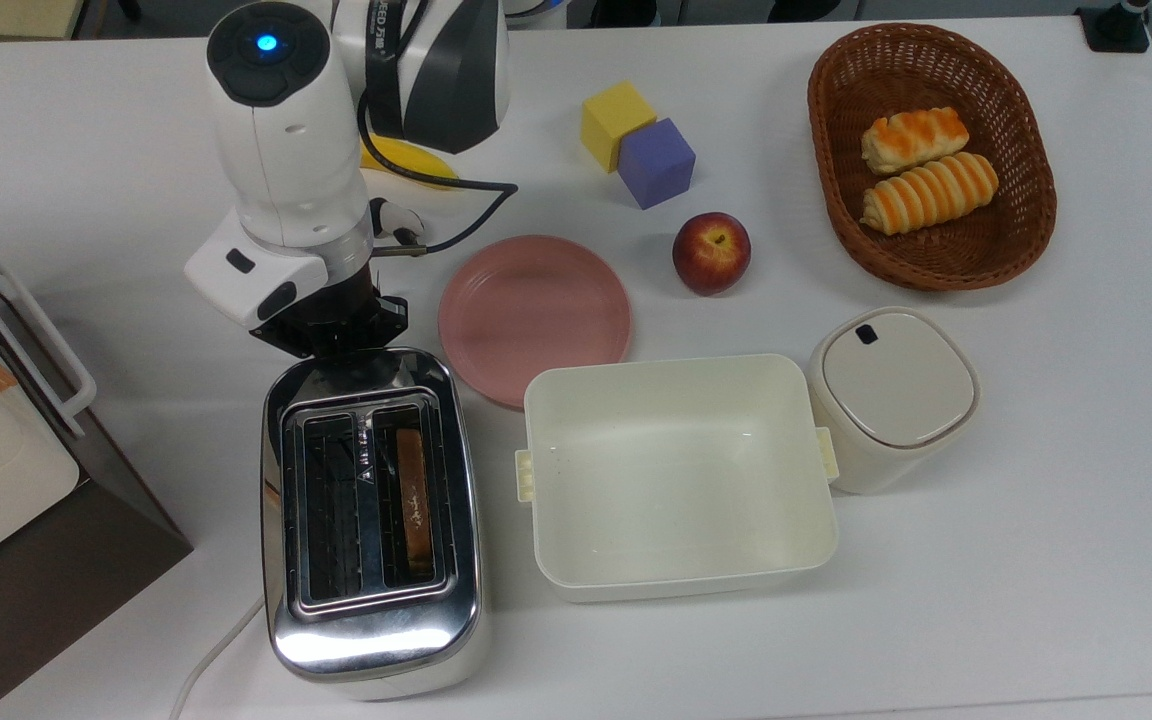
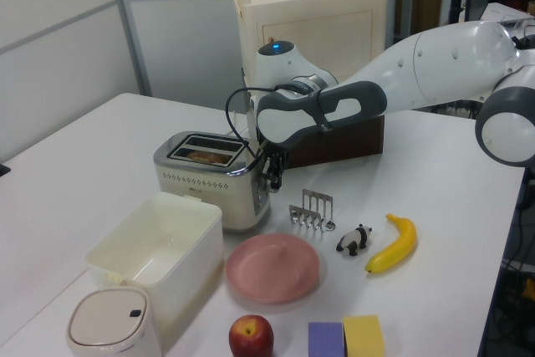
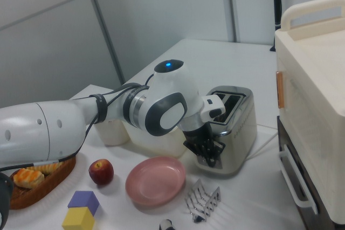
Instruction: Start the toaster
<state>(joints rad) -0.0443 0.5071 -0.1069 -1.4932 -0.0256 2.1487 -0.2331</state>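
the toaster (image 1: 373,520) is laid lengthwise up and down the top view, its short end face turned toward the pink plate (image 1: 534,315). the hand (image 2: 272,178) is pressed low against that end face; its fingers are together.

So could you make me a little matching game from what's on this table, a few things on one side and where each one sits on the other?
Things:
1. bread slice
2. two pastries
3. apple
4. gripper

Places:
A. in the wicker basket
B. on the bare table, between the pink plate and the basket
C. sunk in a slot of the toaster
D. low at the toaster's end face

Pairs: 1-C, 2-A, 3-B, 4-D
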